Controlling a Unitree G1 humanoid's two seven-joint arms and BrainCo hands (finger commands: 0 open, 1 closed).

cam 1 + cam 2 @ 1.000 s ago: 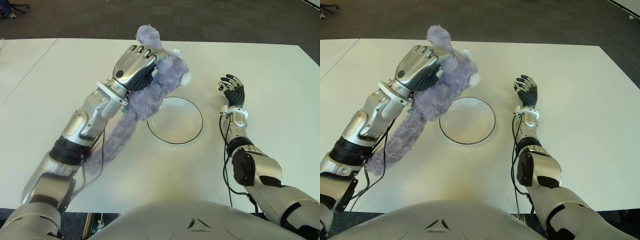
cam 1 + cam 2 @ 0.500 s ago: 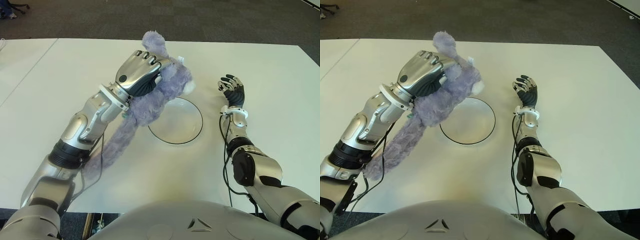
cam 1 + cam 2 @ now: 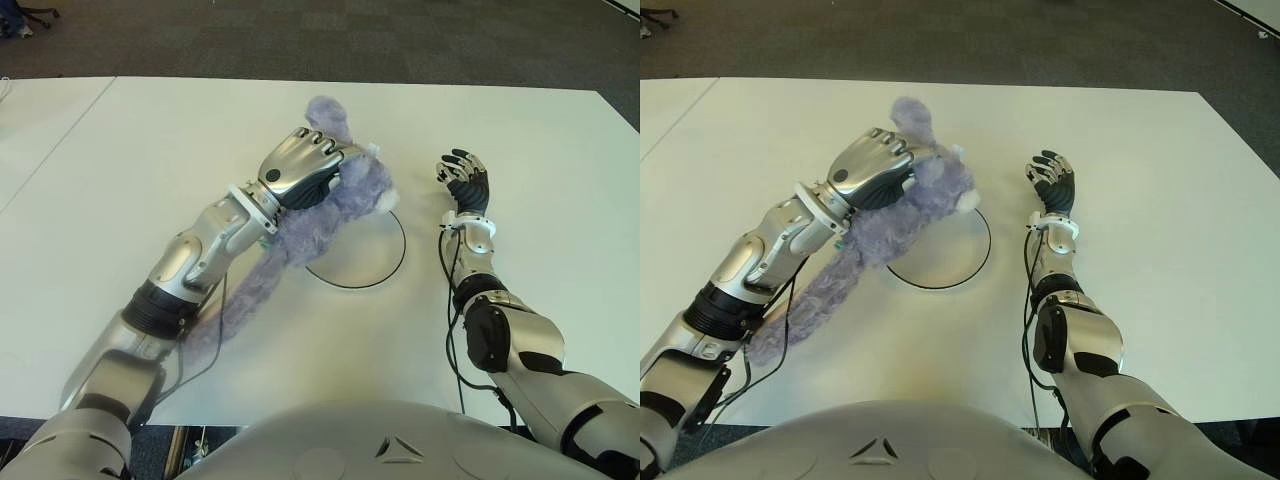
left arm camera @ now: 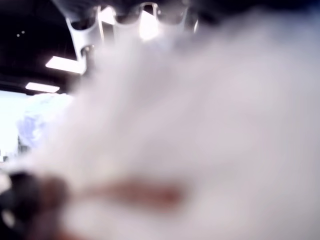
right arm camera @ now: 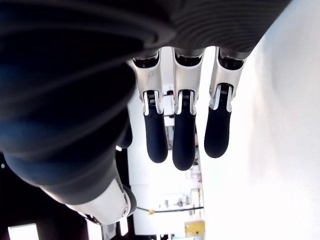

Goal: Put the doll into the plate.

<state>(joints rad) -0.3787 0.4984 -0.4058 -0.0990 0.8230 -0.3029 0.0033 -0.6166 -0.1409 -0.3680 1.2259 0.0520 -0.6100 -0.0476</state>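
My left hand [image 3: 300, 168] is curled tight around the purple doll [image 3: 345, 195], fingers wrapped over its upper body, the head and one ear poking out past my knuckles. Over the last second I have carried it down and to my right: before, the doll hung high beside the plate [image 3: 375, 262] with nearly the whole dish showing; now its head and chest cover the plate's far-left part, and its long body trails back along my forearm, off the plate and over the white table [image 3: 120, 160]. I judge that the carry is nearly done and what remains is to lower a little, bring more of the body over the dish and let go; the trailing body may well end up draped over the rim.

My right hand [image 3: 463, 180] shows to the right of the plate, well apart from it, fingers spread and holding nothing.

The eye views give me the whole layout, hand over plate. My left wrist view shows only pale fur pressed close to the lens, which tells me the doll fills my grip but nothing about the plate. My right wrist view shows three dark fingertips [image 5: 183, 145] extended and bare
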